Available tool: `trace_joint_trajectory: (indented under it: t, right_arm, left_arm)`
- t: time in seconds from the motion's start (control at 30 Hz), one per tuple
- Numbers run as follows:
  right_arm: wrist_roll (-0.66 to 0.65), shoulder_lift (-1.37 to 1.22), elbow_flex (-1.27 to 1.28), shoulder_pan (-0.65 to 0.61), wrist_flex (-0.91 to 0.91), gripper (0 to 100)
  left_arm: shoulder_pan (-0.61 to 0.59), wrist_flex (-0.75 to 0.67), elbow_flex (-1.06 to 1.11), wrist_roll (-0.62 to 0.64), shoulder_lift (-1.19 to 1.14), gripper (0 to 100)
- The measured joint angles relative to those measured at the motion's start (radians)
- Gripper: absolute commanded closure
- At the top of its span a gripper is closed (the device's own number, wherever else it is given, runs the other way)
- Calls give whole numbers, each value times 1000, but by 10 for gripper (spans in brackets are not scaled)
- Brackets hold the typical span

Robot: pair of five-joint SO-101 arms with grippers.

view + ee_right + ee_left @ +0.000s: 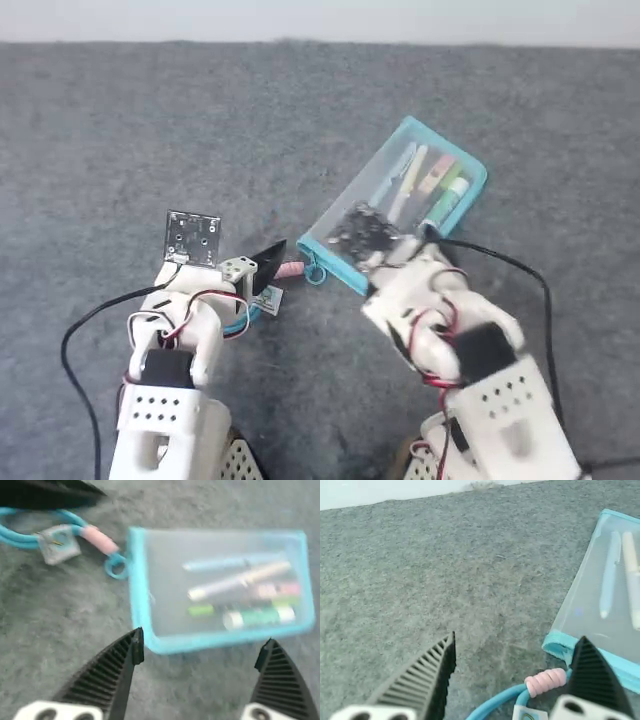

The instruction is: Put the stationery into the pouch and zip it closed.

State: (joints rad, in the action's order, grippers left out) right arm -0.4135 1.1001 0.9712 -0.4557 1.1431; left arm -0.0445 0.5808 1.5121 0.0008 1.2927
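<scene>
Pens [422,183] lie inside the blue pouch [345,238] right of centre; both tools gape empty, so the left gripper [517,645] should probably pinch the pink-beaded cord [546,681] squarely while the right gripper [205,637] pins the fabric.

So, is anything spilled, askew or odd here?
Nothing stands out. The pens lie inside the pouch, which rests flat; its strap runs out to the open left gripper.
</scene>
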Motion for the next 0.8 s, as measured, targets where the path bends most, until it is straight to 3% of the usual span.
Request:
trace_joint_trajectory:
  t: [0.33,0.6,0.8]
  right_arm:
    - [-2,255,250,221,49,652]
    - [-2,414,347,384,49,652]
    - [0,542,512,499,49,652]
  left_arm:
    - [-57,0,0,2,0,649]
    - [-86,-3,-57,144,2,648]
    - [-84,-3,-74,157,2,648]
